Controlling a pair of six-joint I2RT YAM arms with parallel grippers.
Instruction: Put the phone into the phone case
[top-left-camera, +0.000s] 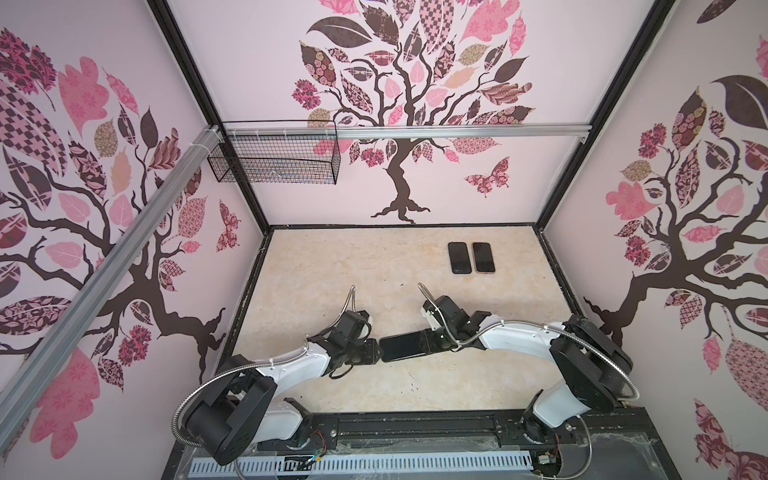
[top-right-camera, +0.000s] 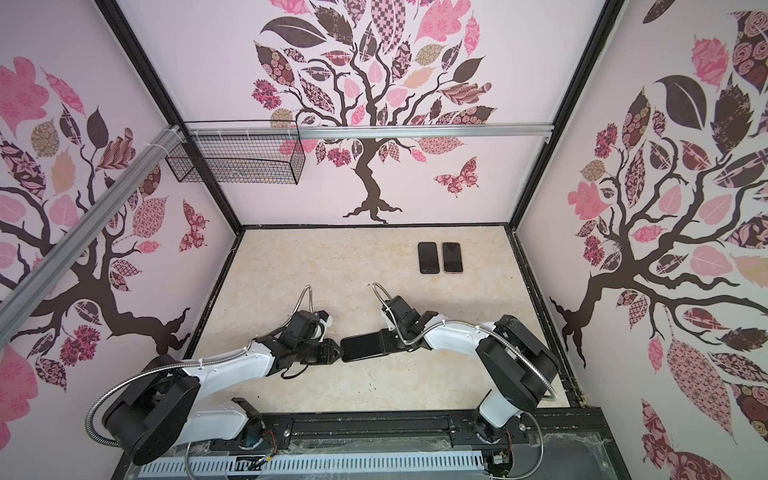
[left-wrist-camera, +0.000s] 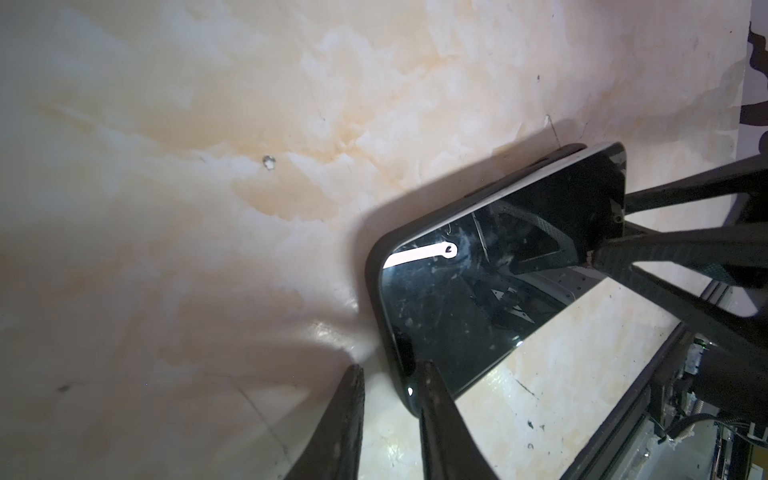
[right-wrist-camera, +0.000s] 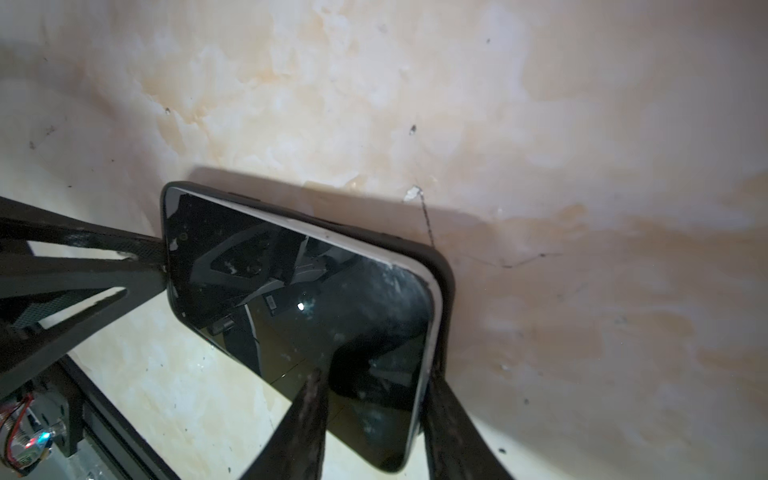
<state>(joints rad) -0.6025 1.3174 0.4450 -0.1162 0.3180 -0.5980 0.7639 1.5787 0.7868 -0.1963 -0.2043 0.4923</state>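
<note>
A black phone (top-left-camera: 401, 348) (top-right-camera: 361, 345) lies low over the middle of the table between both grippers. It sits in a black phone case (left-wrist-camera: 376, 266) (right-wrist-camera: 446, 282), with the pale edge of one long side standing out of the case rim. My left gripper (top-left-camera: 376, 353) (left-wrist-camera: 390, 370) is at the phone's left end, narrowly open; one finger lies over the phone's corner and bare table shows in the gap. My right gripper (top-left-camera: 422, 344) (right-wrist-camera: 376, 374) straddles the right end. One finger hovers over the screen and the other rests against the case's side.
Two more dark phones (top-left-camera: 459, 257) (top-left-camera: 483, 257) lie side by side at the back right of the marbled table (top-left-camera: 332, 270). A wire basket (top-left-camera: 274, 162) hangs on the back wall's rail. A black rail (top-left-camera: 415, 428) runs along the table's front edge.
</note>
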